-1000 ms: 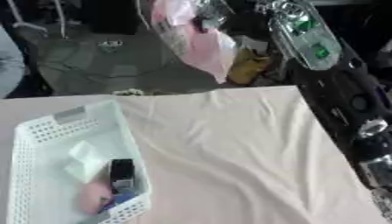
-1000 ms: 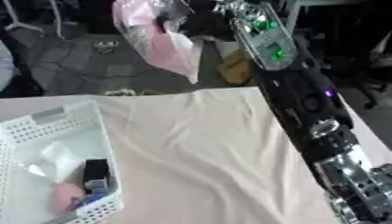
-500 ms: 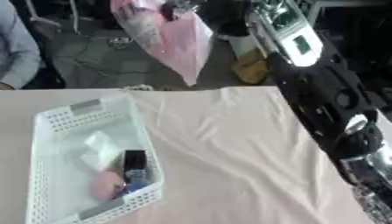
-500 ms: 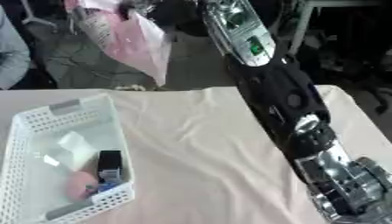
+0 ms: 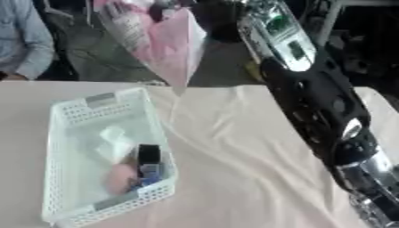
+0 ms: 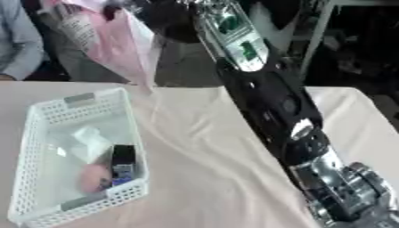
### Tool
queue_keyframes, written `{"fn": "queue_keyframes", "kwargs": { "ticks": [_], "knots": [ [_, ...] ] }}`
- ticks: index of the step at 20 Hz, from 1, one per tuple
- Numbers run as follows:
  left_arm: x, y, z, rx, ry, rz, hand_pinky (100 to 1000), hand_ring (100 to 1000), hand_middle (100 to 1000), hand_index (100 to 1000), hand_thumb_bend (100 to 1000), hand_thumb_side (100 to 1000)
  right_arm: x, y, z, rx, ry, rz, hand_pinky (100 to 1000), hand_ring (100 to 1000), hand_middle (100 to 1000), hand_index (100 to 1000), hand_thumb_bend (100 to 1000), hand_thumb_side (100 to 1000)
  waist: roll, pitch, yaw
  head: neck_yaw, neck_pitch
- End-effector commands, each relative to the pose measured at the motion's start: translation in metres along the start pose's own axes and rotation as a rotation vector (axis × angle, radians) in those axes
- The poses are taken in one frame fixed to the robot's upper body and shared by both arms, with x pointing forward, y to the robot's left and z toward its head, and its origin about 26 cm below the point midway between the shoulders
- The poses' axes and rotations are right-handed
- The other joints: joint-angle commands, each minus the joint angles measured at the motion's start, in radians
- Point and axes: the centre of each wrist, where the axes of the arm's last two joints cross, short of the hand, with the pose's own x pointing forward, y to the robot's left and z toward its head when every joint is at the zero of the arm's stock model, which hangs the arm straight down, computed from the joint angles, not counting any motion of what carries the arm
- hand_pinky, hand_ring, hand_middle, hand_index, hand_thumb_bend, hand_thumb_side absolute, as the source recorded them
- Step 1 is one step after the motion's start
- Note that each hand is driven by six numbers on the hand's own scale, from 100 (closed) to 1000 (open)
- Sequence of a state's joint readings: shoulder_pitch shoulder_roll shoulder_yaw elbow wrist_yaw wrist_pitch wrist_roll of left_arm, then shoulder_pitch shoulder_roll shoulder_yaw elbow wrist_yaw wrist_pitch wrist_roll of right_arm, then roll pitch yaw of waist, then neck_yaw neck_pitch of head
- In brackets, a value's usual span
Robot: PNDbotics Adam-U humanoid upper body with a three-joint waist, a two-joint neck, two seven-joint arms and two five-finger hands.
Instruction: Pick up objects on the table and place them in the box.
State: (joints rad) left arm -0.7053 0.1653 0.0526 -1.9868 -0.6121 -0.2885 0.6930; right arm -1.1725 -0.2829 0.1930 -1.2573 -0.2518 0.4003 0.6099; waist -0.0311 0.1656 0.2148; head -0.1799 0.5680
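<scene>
The right hand (image 5: 168, 6) is raised high above the far edge of the counter (image 5: 234, 169), at the very top of the view, and it holds a pink plastic bag (image 5: 160, 44) around its middle. The bag hangs down in a long cone, its tip just above the cloth near the far right corner of the white basket (image 5: 59, 133). The fingers seem curled round the gathered middle of the bag, though they are dark and partly cut off by the picture's edge, so how they close is hard to read.

The main risk is a miss. The bag hangs beyond the basket's far rim and somewhat to its right, not over the opening, so a release now would likely drop it onto the cloth or across the rim. The bag is also limp and long; lowered too quickly, its tip could fold against the basket wall and spill outward. It may also snag the rim and nudge the light basket.

The basket sits at the left of the counter and already holds a white packet (image 5: 113, 138), a dark rectangular object (image 5: 148, 158) and a pink soft thing (image 5: 121, 178).

The right arm (image 5: 311, 98) stretches from the lower right corner diagonally up and across the counter, nearly fully extended. The left hand shows in neither view.
</scene>
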Motion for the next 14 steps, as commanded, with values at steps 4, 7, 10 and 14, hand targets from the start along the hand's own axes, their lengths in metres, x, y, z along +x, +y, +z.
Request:
{"fn": "queue_keyframes", "kwargs": {
  "ticks": [4, 7, 10, 14],
  "knots": [
    [0.003, -0.001, -0.007, 0.031, -0.027, 0.011, 858, 914, 785, 814, 100, 748, 0.004, 0.009, -0.011, -0.075, -0.033, 0.166, 100, 100, 100, 100, 119, 100, -0.016, -0.007, 0.013, -0.017, -0.034],
    [0.004, -0.002, -0.008, 0.039, -0.028, 0.015, 859, 914, 785, 814, 100, 746, -0.002, 0.019, -0.022, -0.187, -0.032, 0.462, 100, 100, 100, 100, 115, 100, -0.016, 0.006, 0.023, -0.068, -0.053],
    [0.004, -0.002, -0.009, 0.049, -0.030, 0.016, 859, 914, 784, 814, 100, 746, -0.022, 0.028, -0.036, -0.269, -0.001, 0.735, 100, 100, 100, 100, 112, 100, -0.014, 0.016, 0.033, -0.130, -0.073],
    [0.004, -0.002, -0.009, 0.059, -0.028, 0.013, 859, 914, 784, 814, 100, 745, -0.051, 0.040, -0.050, -0.327, 0.024, 0.970, 100, 100, 100, 100, 109, 100, -0.008, 0.025, 0.040, -0.172, -0.086]
  ]
}}
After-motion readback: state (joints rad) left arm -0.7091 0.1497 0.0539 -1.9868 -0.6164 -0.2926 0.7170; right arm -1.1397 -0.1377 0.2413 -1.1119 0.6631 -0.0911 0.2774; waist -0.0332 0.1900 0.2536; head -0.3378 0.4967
